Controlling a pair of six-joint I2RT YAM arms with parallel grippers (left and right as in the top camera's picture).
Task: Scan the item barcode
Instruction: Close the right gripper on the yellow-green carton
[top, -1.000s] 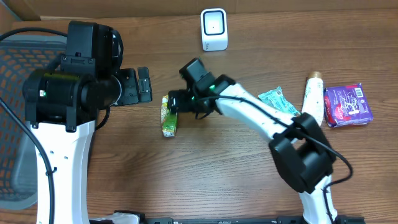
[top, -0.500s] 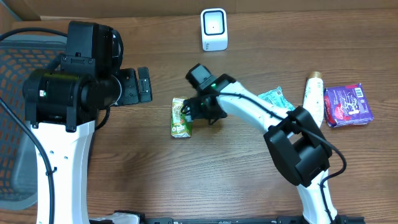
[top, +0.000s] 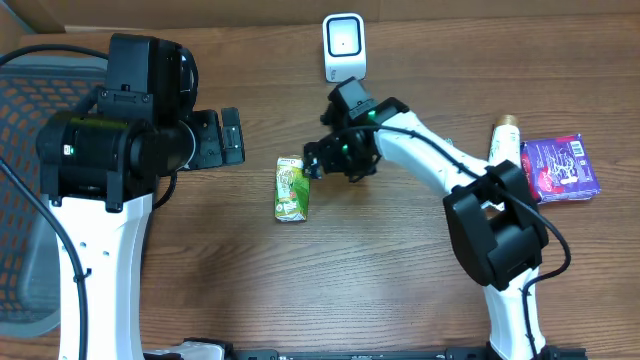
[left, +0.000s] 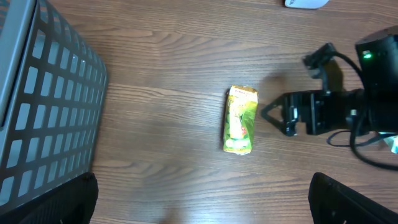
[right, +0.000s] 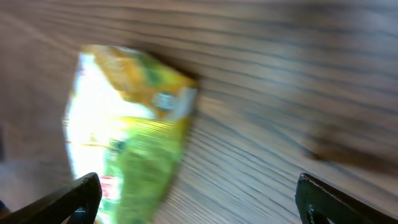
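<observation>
Carton (top: 291, 188), green and yellow, lies flat on the tabletop (top: 200, 290), touching nothing. Right fingers (right: 78, 198) are spread wide just beside one end, empty. Left fingers (left: 354, 202) are also spread and empty, well apart. Probably light and thin-walled, denting if squeezed; grip across long sides. Print too blurred to read.

A mesh basket (left: 43, 106) stands at the left; a cream tube (top: 503, 150) lies beside a purple packet (top: 560, 168).
</observation>
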